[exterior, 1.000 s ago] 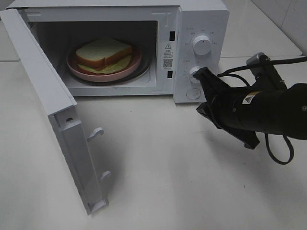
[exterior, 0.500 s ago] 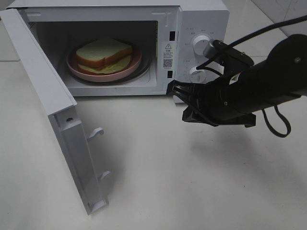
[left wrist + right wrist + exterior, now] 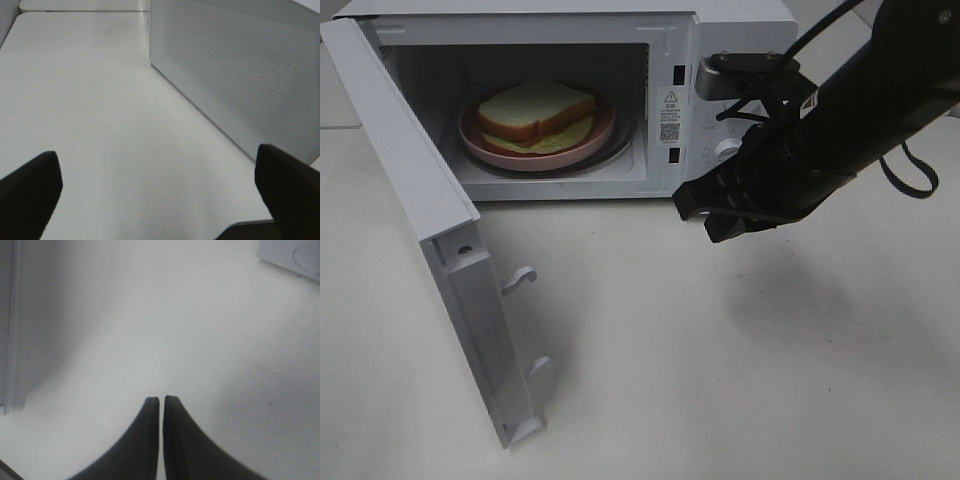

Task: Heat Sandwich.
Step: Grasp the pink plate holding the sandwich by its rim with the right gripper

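Right up front, the microwave door (image 3: 450, 250) hangs wide open over the tabletop (image 3: 720, 380), so closing it and setting the dials looks like the work left. The left claw (image 3: 156, 152) is spread wide, grasping nothing, low over bare surface beside a perforated white panel (image 3: 240, 75). Mid-scene, the right arm reaches in from the right, angled down and leftward. Its claw (image 3: 695, 212) is clenched on nothing, fingers pressed together, hovering above the tabletop just in front of the control panel (image 3: 735, 120). Farther back, the loading is done: the sandwich (image 3: 537, 110) sits on its pink plate (image 3: 605, 128) inside the microwave (image 3: 740, 30) cavity.
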You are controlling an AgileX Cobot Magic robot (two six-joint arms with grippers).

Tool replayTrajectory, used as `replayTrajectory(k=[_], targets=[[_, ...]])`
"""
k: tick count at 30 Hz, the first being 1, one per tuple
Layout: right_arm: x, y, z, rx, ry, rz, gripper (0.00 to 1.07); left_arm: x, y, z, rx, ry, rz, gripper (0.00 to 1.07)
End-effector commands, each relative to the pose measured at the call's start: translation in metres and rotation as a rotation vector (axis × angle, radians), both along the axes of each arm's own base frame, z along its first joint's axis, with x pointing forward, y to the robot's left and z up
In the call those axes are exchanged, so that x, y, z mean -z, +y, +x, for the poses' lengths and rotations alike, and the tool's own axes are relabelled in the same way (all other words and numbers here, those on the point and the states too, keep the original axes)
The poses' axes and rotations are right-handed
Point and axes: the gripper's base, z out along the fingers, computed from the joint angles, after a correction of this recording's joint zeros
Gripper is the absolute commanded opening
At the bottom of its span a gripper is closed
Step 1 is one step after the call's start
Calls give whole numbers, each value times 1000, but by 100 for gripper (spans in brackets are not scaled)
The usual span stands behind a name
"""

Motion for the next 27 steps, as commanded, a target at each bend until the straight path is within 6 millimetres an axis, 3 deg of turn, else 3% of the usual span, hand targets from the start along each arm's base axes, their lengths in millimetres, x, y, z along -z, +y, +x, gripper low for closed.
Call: replayTrajectory(k=[1, 19, 27], targets=[[-9, -1, -2, -220, -46, -85, 6, 0, 0, -2, -5, -22, -8, 98], [-17, -10, -7, -1107, -199, -437, 6, 0, 0, -2, -5, -22, -8, 98], [-17, -15, -3, -1298, -256, -562, 8, 0, 0, -2, -5, -22, -8, 98]])
